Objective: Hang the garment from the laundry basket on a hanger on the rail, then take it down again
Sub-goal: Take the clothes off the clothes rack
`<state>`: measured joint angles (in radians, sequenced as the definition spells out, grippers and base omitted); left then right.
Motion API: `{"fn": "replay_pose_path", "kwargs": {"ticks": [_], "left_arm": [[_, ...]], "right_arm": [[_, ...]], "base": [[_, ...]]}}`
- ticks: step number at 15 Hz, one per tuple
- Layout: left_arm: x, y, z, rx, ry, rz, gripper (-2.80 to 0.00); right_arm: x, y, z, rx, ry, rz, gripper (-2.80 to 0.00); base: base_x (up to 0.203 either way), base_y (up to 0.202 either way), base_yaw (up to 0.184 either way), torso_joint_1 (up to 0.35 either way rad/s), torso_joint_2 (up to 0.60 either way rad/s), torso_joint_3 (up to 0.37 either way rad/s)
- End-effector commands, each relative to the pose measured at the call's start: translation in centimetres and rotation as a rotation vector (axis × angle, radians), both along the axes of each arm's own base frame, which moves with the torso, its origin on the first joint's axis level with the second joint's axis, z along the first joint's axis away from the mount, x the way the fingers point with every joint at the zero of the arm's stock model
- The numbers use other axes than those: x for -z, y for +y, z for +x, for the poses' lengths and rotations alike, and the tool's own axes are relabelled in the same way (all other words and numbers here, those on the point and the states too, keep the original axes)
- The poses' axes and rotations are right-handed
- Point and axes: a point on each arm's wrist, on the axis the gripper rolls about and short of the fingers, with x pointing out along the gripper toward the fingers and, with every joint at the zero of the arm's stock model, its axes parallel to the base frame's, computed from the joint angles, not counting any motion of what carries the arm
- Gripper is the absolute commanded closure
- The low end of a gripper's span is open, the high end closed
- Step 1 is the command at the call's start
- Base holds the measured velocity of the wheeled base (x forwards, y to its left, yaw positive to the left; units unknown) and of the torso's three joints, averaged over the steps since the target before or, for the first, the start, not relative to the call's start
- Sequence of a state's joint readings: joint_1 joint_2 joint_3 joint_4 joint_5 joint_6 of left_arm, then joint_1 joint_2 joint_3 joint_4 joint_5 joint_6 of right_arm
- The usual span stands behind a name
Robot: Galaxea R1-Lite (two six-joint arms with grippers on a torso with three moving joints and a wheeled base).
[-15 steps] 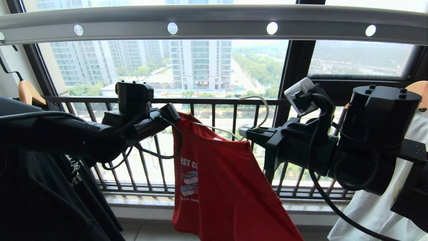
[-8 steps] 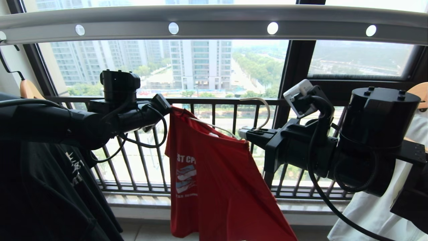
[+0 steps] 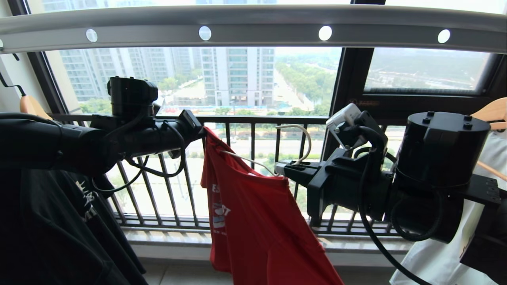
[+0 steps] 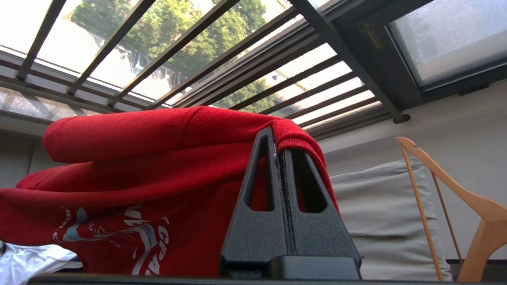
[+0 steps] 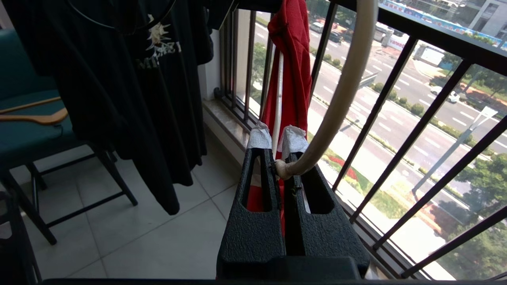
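Leftward drifts the left gripper (image 3: 200, 128), jaws clenched on the soft, limp garment (image 3: 253, 221); right gripper (image 3: 283, 169) clamps the hanger (image 3: 295, 144)

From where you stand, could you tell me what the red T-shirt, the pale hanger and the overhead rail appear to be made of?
Red T-shirt: soft matte knit, probably cotton; it drapes and folds, with a ribbed collar edge.
Pale hanger: thin off-white rod, likely coated wire; smooth, tightly curved hook.
Overhead rail: flat grey metal, seemingly painted; even sheen, punched round holes.
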<state>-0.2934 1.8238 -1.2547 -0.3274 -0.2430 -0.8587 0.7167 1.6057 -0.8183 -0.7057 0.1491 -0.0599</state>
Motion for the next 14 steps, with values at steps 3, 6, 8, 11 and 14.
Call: {"fn": "replay_pose_path", "kwargs": {"ticks": [3, 6, 8, 11, 14], "left_arm": [[1.3, -0.1, 1.1, -0.005, 0.031, 0.005, 0.0], [2.1, 0.8, 2.6, -0.041, 0.045, 0.008, 0.0], [2.8, 1.5, 3.3, -0.064, 0.061, 0.014, 0.0], [3.3, 1.5, 4.0, -0.073, 0.066, 0.019, 0.0], [4.1, 1.3, 4.4, -0.072, 0.085, 0.027, 0.0]], "right_arm": [[0.3, 0.5, -0.5, -0.026, 0.002, -0.008, 0.0], [0.1, 0.4, -0.6, -0.023, -0.003, -0.004, 0.0], [0.0, 0.4, -0.6, -0.023, -0.005, -0.002, 0.0], [-0.1, 0.3, -0.7, -0.023, -0.008, 0.001, 0.0], [-0.2, 0.2, -0.7, -0.023, -0.012, 0.005, 0.0]], "base": [[0.0, 0.0, 0.0, 0.0, 0.0, 0.0], [0.0, 0.0, 0.0, 0.0, 0.0, 0.0], [0.0, 0.0, 0.0, 0.0, 0.0, 0.0], [0.0, 0.0, 0.0, 0.0, 0.0, 0.0], [0.0, 0.0, 0.0, 0.0, 0.0, 0.0]]}}
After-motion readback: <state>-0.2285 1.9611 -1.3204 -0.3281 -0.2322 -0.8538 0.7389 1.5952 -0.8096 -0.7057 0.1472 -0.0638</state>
